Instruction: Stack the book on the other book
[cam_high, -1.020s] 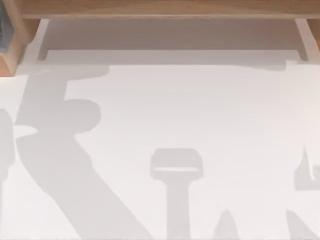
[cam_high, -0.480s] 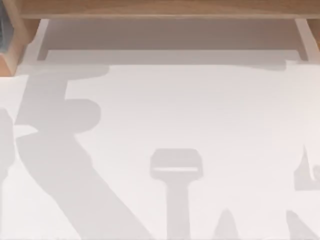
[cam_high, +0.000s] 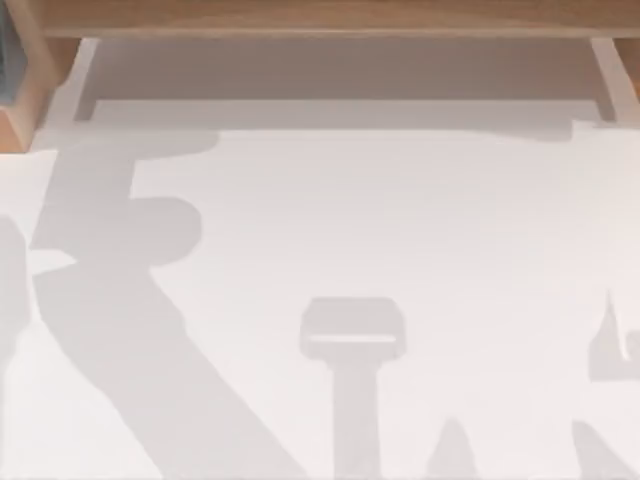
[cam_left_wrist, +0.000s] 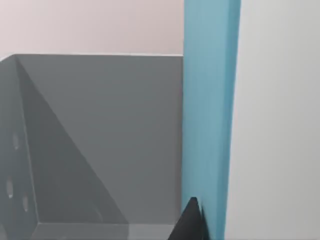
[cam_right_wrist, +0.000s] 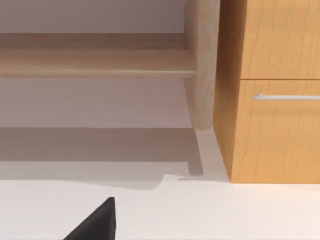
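A tall, thin light-blue slab (cam_left_wrist: 210, 115) stands upright in the left wrist view, like a book on its edge. It rests against a grey bracket-shaped holder (cam_left_wrist: 100, 140). A black tip of my left gripper (cam_left_wrist: 192, 225) sits right at the slab's foot. In the right wrist view a black tip of my right gripper (cam_right_wrist: 97, 222) hangs over the white table (cam_right_wrist: 210, 210). The top view has arm shadows (cam_high: 130, 300) lying across the white table (cam_high: 400, 200).
A wooden shelf unit (cam_high: 320, 15) runs along the table's far edge, with a blue-grey thing (cam_high: 6, 60) at its left end. In the right wrist view a wooden cabinet (cam_right_wrist: 270, 135) with a drawer handle (cam_right_wrist: 287, 96) stands beside the shelf unit's flat wooden side panel.
Only the shadows at the table's left and right edges shift slightly in the top view.
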